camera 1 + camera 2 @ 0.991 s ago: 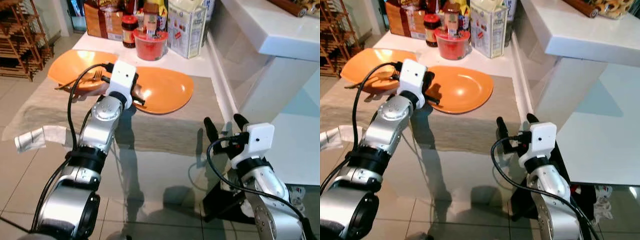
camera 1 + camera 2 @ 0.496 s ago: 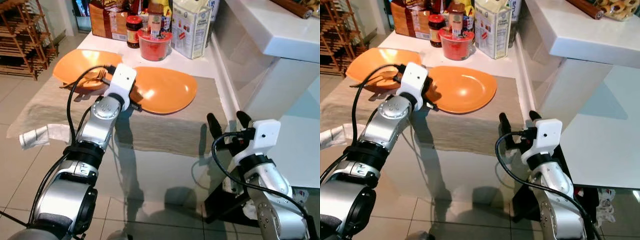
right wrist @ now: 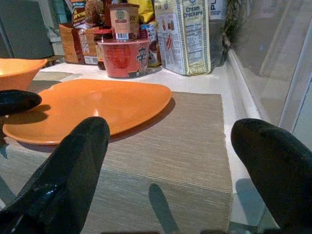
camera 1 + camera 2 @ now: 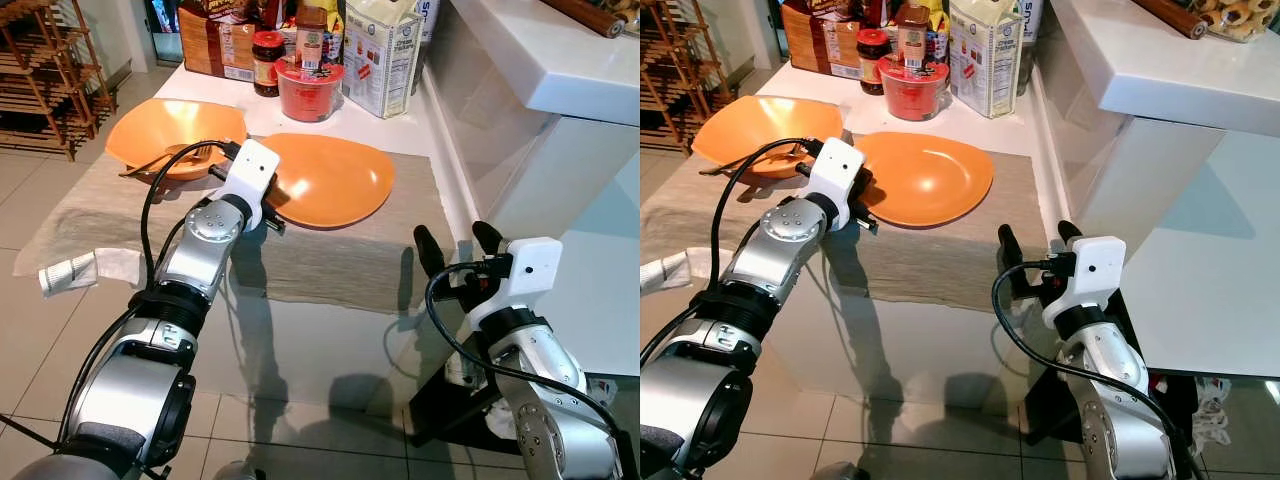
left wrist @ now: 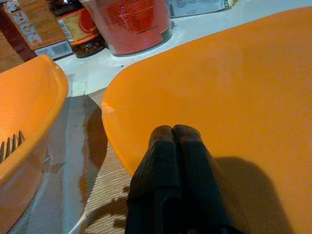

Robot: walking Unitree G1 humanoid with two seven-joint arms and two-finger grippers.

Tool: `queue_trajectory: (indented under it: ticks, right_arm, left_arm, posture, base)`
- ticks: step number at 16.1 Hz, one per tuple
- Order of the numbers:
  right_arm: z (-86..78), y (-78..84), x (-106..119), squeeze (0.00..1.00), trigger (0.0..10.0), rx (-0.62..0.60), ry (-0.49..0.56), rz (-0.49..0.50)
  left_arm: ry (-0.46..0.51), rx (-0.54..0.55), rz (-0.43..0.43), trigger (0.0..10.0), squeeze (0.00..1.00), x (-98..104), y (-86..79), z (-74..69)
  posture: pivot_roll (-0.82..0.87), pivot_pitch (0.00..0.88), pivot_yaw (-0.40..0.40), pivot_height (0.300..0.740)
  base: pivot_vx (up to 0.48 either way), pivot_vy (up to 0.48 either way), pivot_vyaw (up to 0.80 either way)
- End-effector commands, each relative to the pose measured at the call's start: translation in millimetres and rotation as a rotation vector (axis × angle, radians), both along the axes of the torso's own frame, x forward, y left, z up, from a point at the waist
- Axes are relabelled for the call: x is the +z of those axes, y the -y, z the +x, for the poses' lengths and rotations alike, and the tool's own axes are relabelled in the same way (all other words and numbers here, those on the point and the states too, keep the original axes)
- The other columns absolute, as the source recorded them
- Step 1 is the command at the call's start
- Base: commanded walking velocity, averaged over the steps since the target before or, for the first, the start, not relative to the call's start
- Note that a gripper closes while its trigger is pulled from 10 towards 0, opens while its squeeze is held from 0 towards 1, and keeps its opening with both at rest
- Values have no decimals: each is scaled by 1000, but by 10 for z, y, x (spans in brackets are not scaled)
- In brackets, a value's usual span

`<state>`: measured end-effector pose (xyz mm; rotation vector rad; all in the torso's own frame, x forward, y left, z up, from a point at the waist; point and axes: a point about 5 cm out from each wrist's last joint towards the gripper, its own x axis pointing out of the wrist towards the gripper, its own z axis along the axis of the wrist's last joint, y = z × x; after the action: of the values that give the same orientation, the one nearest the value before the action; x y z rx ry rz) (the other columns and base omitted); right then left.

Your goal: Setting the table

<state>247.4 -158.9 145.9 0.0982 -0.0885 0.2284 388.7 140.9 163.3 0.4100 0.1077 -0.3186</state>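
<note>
Found the left gripper (image 5: 173, 132) low over the near-left rim of the flat orange plate (image 4: 330, 178), jaws pressed together and gripping nothing. Could not tell contact with the rim from a narrow gap. Found the right gripper (image 4: 455, 250) at the near right edge of the worktop (image 4: 400, 125), jaws spread wide and empty, well apart from the plate.

Located the plate on the woven mat (image 4: 330, 265), just beside an orange bowl (image 4: 150, 125) carrying a fork (image 4: 190, 153). Noted a red noodle cup (image 4: 308, 88), a cracker box (image 4: 380, 50) and a dark jar (image 4: 267, 60) close behind both. Noted a crumpled paper napkin (image 4: 85, 270) at the mat's left edge.

Risks, as judged:
- With jaws closed, only pushing possible; likely to slide the plate into the noodle cup or the bowl, or to ruck the mat.
- Pressing down on the rim liable to tip the shallow plate up at its far side.
- Knocking the bowl liable to dislodge the fork.
- Little room between plate and bowl for opening the jaws without a bump.

Obscured:
- Left fingertips hidden behind the wrist housing in the head views.
- Fork handle partly masked by cable.
- Rear of the worktop cut off at the frame top.
</note>
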Motion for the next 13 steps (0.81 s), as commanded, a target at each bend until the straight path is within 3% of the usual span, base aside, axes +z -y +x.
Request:
queue_trajectory:
  ticks: [1, 7, 11, 13]
  right_arm:
    - [14, 54, 88, 0, 10000, -20, 28, 3]
    - [213, 96, 189, 0, 10000, -37, 19, 110]
    - [327, 92, 184, 0, 10000, -41, -19, 217]
    - [352, 55, 175, 0, 10000, -24, -28, 220]
  left_arm:
    - [-29, -24, 25, 10000, 0, -18, 38, 9]
    - [-128, -52, 55, 10000, 0, -200, 27, -44]
    - [-109, -100, 38, 10000, 0, -192, 53, -61]
    - [-79, -146, 21, 10000, 0, -154, 87, -75]
  posture:
    - [-25, 0, -58, 740]
    - [-9, 0, -60, 740]
    - [3, 0, -60, 740]
    - [8, 0, -62, 740]
  base:
    - [0, 0, 0]
    - [0, 0, 0]
    - [0, 0, 0]
    - [0, 0, 0]
